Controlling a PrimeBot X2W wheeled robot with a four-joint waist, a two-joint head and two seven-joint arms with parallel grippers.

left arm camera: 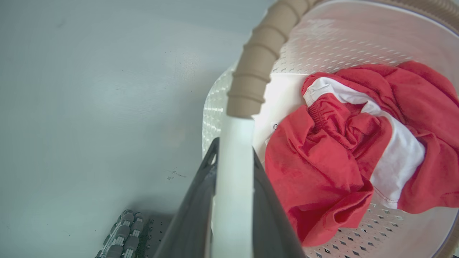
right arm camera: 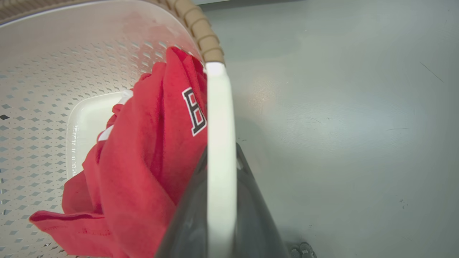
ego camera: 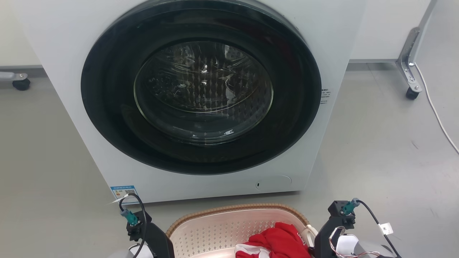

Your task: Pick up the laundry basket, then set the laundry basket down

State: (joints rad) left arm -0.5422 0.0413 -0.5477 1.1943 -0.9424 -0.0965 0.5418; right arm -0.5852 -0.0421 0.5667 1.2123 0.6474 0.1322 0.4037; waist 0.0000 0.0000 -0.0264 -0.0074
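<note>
Grey floor (ego camera: 376, 150) surrounded the laundry basket (ego camera: 215, 229), judged light and rigid; left gripper (left arm camera: 233, 147) and right gripper (right arm camera: 221, 148) each clenched a loop handle (right arm camera: 220, 107), its best hold.

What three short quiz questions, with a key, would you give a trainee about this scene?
1. True or false: the door of the washing machine is shut.
2. The left hand grips: A) the brown rim; B) a white loop handle; C) the floor.
3. Fill in: the garment in the laundry basket is white and ___.
Key: 1 true; 2 B; 3 red.
</note>
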